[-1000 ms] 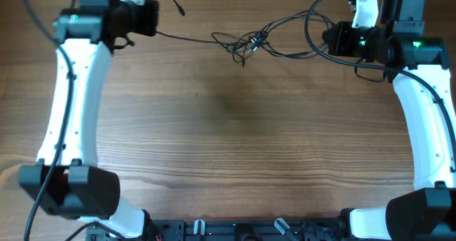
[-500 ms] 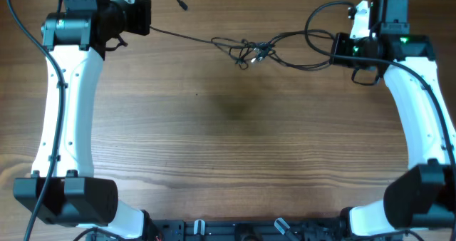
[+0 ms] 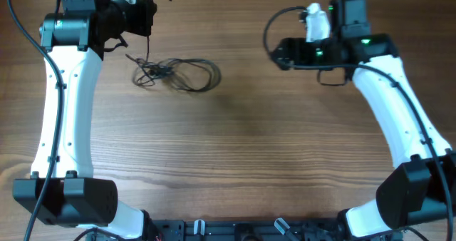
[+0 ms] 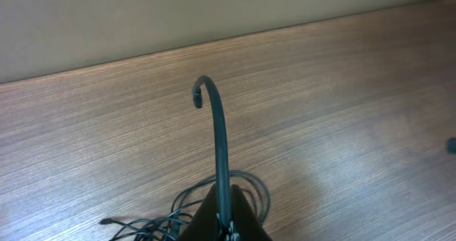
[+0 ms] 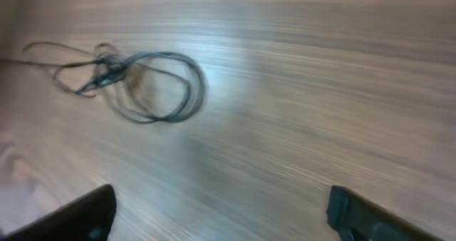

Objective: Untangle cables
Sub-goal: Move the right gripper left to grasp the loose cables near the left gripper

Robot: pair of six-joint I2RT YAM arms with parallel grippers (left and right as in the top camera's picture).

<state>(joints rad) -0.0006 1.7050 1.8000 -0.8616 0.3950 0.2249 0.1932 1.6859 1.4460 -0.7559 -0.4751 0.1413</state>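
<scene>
Left gripper (image 4: 225, 225): jaws together, clamped on one thin black strand of the cables (image 3: 162, 73). The strand runs straight out past the jaws and ends in a small hooked tip. Remaining cables: a loose knot of fine black wire plus an oval loop, lying flat on the worktop (image 3: 242, 141) just beside the left gripper, toward the table's middle. Right gripper (image 5: 221, 198): fingers wide apart, empty, well apart from the tangle to its left. Worktop: brown wood grain, matte, with a soft glare patch.
</scene>
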